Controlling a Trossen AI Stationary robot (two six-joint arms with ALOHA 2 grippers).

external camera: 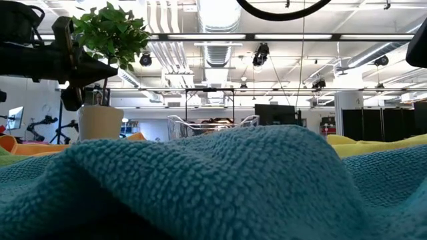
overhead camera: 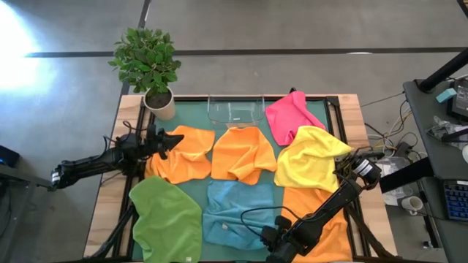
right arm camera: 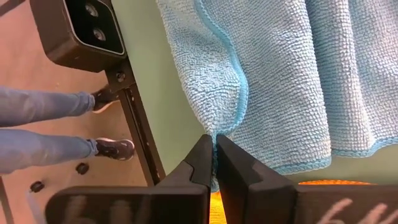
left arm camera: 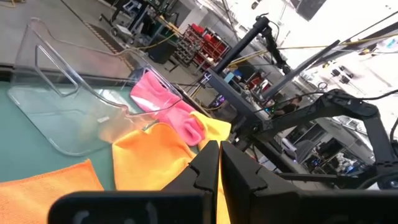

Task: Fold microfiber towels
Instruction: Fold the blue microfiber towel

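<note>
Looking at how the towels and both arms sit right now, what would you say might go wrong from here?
1. The right gripper is pinching the blue towel's edge thinly; it may slip free.
2. The yellow towel overlaps an orange towel, so pulling one could drag the other.
3. The left gripper sits near the plant pot and could bump it.

Two matte black jointed arms (overhead camera: 95,162) with loose black cables, angular black fingers (right arm camera: 202,165)

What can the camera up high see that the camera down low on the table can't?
Only the high view shows the pink towel, both arms and the right gripper at the light blue towel's edge. Only the low view shows the ceiling lights and room behind. Both share the potted plant and the light blue towel.
</note>
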